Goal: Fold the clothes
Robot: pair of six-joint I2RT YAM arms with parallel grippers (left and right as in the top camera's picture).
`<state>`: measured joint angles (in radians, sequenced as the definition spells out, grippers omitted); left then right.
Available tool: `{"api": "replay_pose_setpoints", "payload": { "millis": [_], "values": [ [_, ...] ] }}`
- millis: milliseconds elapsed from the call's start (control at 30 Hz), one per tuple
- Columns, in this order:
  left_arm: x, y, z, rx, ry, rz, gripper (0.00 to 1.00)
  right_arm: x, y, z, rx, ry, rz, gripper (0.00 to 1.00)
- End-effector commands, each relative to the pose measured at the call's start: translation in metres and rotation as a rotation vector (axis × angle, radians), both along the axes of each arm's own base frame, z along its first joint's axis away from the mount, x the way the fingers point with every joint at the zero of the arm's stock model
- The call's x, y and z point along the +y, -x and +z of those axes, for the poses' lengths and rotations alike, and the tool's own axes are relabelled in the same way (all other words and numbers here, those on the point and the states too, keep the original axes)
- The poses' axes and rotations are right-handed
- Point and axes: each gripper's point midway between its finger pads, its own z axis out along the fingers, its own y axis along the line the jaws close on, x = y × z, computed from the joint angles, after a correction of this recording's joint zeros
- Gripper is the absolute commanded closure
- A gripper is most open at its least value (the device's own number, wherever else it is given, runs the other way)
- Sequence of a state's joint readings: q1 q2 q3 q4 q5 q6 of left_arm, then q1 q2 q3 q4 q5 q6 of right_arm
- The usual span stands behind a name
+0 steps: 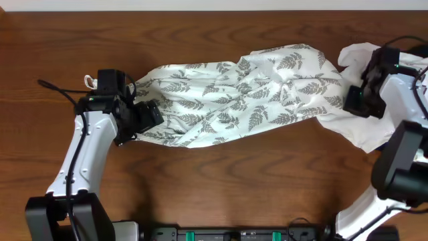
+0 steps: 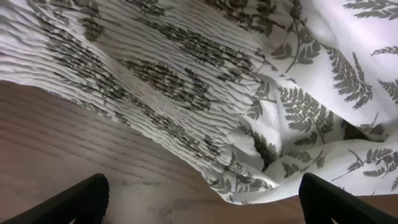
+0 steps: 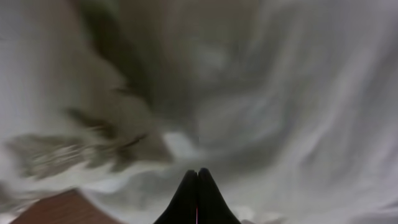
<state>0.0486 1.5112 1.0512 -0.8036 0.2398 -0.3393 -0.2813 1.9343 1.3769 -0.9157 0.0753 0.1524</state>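
The right fingers (image 3: 188,200) are pressed tightly together at the right end of the fern-printed clothes (image 1: 247,94), which lie crumpled across the middle of the counter (image 1: 234,181). The left fingers (image 2: 81,200) stand wide apart at their left end.

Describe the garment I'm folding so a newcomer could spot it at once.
Start from the wooden table and look across its middle. The garment lies there, long and crumpled, running left to right. It is thin white fabric printed all over with grey-green fern leaves, while the plain white cloth at its right end has no print.
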Motion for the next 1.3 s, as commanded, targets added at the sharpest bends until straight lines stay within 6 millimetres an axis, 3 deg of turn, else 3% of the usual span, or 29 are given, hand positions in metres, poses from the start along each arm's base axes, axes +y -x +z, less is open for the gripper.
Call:
{"api": "replay_pose_setpoints", "payload": {
  "millis": [0,367,500,667,833,933,1100,1267],
  "values": [
    [0.001,0.004,-0.005,0.014,-0.015,-0.013,0.02,-0.010,0.009,-0.016,0.043,-0.019,-0.052,0.99],
    [0.001,0.004,-0.005,0.015,-0.014,-0.013,0.02,-0.019,0.018,-0.076,0.147,-0.049,-0.050,0.99],
    [0.001,0.005,-0.005,0.020,-0.014,-0.013,0.02,-0.056,0.036,-0.077,0.175,0.039,-0.222,0.99],
    [0.001,0.006,-0.006,0.026,-0.014,-0.013,0.02,-0.110,0.064,-0.071,0.143,0.022,-0.468,0.99],
    [0.001,0.006,-0.006,0.026,-0.014,-0.013,0.02,-0.146,0.078,-0.060,0.025,-0.078,-0.619,0.99],
    [0.001,0.006,-0.006,0.026,-0.014,-0.013,0.02,-0.153,0.063,-0.043,-0.128,-0.194,-0.599,0.99],
    [0.001,0.006,-0.006,0.026,-0.014,-0.013,0.02,-0.144,0.032,-0.008,-0.292,-0.264,-0.481,0.98],
    [0.001,0.007,-0.006,0.030,-0.013,-0.013,0.02,-0.113,-0.003,0.034,-0.379,-0.213,-0.281,0.92]
  ]
}}
